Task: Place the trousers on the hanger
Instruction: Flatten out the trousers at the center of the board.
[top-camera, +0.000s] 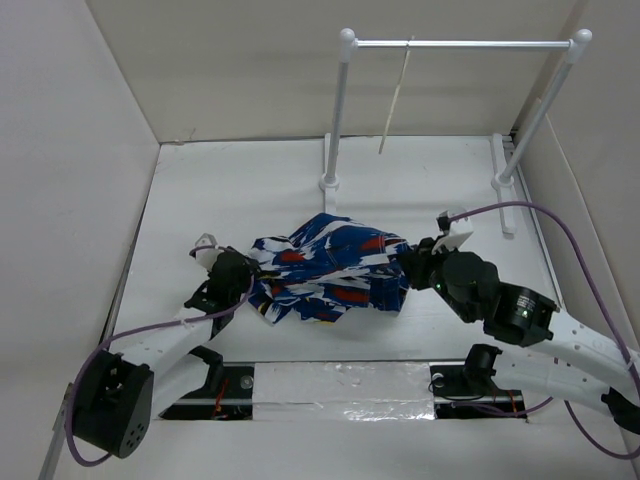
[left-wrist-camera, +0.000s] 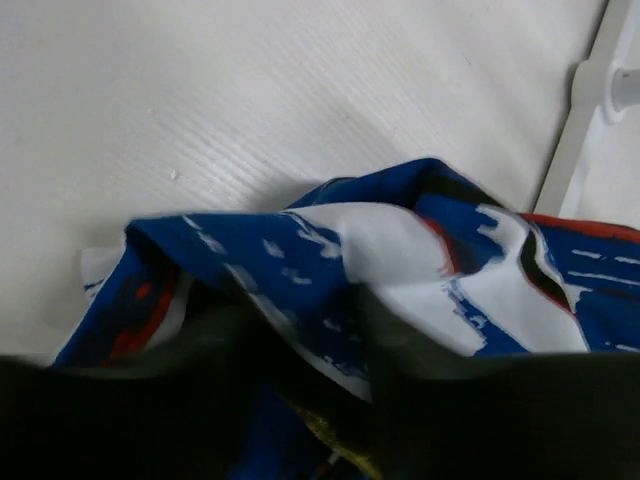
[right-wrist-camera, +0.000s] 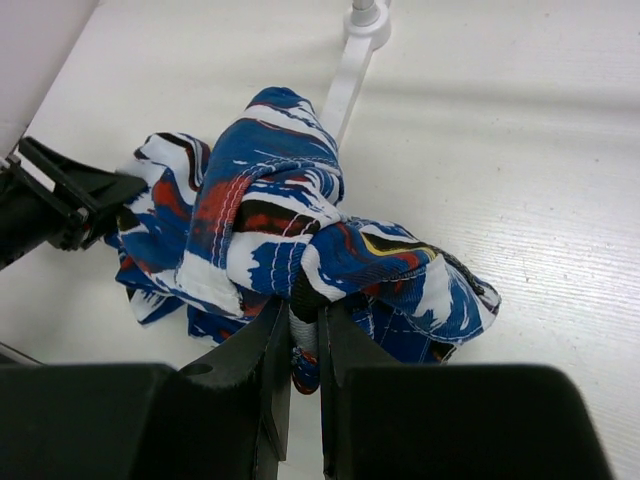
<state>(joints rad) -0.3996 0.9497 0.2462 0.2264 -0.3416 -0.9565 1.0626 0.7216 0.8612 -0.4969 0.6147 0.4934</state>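
Now the trousers (top-camera: 325, 275) are bunched over the middle of the tabletop (top-camera: 250, 190), between both hands, their right end held up well off it. The right hand (right-wrist-camera: 305, 325) is nearly shut, pinching a fold at their right end. The left hand (top-camera: 243, 283) touches their left edge, cloth between its parted jaws; whether it grips, I cannot tell.

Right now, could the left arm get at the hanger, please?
Probably not easily: the hanger hangs high on the far rack crossbar, while the left gripper sits low against the trousers.
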